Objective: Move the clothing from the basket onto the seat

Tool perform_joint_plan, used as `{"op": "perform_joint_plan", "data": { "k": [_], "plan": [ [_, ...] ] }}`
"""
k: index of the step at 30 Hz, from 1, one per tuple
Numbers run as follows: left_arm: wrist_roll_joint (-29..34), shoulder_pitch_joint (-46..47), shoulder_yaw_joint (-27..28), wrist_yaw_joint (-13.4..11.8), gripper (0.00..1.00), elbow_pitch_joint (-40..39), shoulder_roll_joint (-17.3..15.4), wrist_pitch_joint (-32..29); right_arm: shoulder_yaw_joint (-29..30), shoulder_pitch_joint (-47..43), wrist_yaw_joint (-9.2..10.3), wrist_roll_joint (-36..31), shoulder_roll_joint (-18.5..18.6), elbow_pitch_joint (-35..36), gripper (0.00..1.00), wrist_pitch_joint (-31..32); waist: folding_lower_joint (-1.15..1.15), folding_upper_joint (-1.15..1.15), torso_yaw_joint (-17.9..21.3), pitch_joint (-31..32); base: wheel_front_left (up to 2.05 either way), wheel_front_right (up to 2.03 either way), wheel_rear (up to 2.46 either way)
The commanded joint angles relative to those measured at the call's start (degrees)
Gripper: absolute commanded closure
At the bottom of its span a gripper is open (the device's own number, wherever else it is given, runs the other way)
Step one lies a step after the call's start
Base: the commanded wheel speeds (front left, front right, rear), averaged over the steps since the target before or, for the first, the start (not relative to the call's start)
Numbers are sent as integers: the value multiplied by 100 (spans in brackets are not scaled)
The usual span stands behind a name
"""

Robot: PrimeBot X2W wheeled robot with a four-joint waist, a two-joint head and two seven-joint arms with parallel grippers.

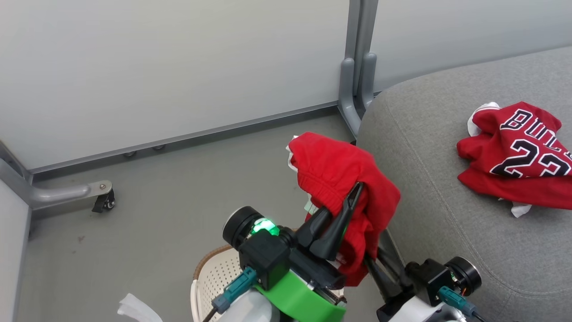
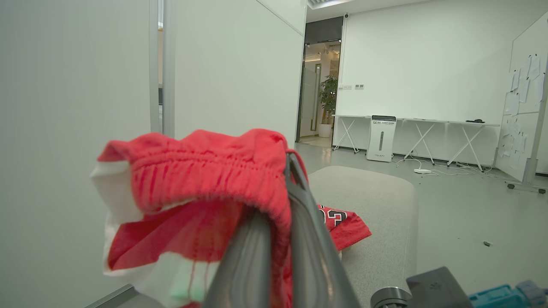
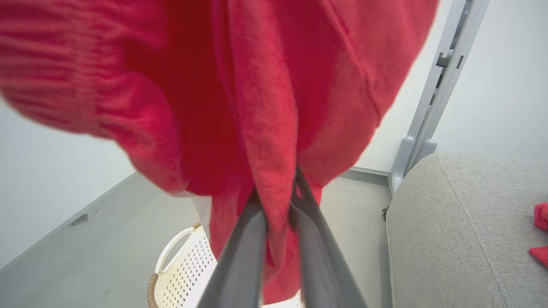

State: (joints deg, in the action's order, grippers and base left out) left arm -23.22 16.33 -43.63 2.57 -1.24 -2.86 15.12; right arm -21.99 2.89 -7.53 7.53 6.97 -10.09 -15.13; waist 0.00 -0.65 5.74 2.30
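Observation:
The plain red garment (image 1: pixel 339 179) hangs in the air above the basket (image 1: pixel 214 277), beside the left edge of the grey seat (image 1: pixel 447 201). My left gripper (image 1: pixel 355 192) is shut on its elastic waistband (image 2: pixel 205 171). From below, my right gripper (image 1: pixel 373 264) reaches up under the hanging cloth; the right wrist view shows that gripper (image 3: pixel 276 192) shut on a fold of the red garment (image 3: pixel 265 107). The red jersey (image 1: pixel 514 156) with black lettering lies crumpled on the seat at the right. The cream perforated basket (image 3: pixel 184 265) stands on the floor under the cloth.
Pale partition walls stand behind, joined at a grey metal post (image 1: pixel 357 67) close to the seat's corner. A caster foot (image 1: pixel 105 201) juts out at the left. Something white (image 1: pixel 134 308) lies on the grey floor near the basket.

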Motion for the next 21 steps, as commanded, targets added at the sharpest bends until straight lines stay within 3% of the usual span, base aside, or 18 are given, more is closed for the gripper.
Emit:
{"op": "perform_joint_plan", "data": {
  "k": [1,15,16,17,18,21],
  "plan": [
    [-25,103,1,11,100,24,-6,3,-14,-35,8,28,41,-6,100,-2,0,65,-7,-4,0,0,0],
    [90,142,-22,-107,100,330,-77,-9,-67,-102,8,163,97,49,100,-2,0,65,-31,-95,0,0,0],
    [108,143,-16,-120,91,349,-81,-8,-69,-96,8,161,101,56,100,-2,0,65,-36,-103,0,0,0],
    [136,144,-16,-147,56,368,-94,-8,-66,-93,8,161,102,62,100,-2,0,65,-40,-111,0,0,0],
    [167,153,-19,-172,0,384,-111,-7,-63,-94,8,170,101,66,100,-2,0,65,-46,-121,0,0,0],
    [216,166,-35,-184,0,416,-125,-6,-49,-87,8,180,108,79,100,-2,0,65,-60,-147,0,0,0]
  ]
}}
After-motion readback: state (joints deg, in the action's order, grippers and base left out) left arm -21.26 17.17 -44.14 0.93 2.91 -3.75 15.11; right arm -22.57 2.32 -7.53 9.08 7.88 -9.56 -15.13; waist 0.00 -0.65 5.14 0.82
